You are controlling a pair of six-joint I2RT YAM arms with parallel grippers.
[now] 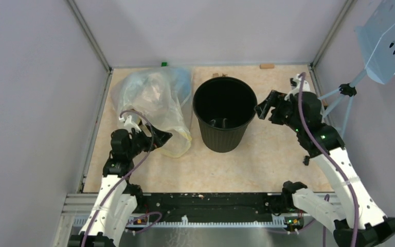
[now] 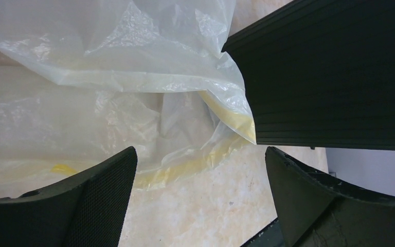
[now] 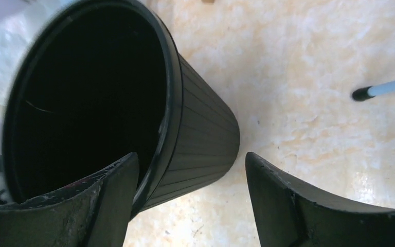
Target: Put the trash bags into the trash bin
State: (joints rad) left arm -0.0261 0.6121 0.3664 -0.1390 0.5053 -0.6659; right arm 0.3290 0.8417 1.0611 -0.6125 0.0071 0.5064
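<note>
the left claw (image 2: 200, 200) stands apart and empty, low over the counter (image 1: 267, 154), just short of the yellowish hem of the trash bag (image 1: 151, 98). the bag lies crumpled in the upper left of the top view, its edge against the trash bin (image 1: 223, 136) standing upright at centre. the right claw (image 3: 190, 206) is also apart, at the bin's right rim, gripping nothing. no film shows inside the bin, so the task looks barely begun: grasping, lifting and dropping the bag are all left.
</note>
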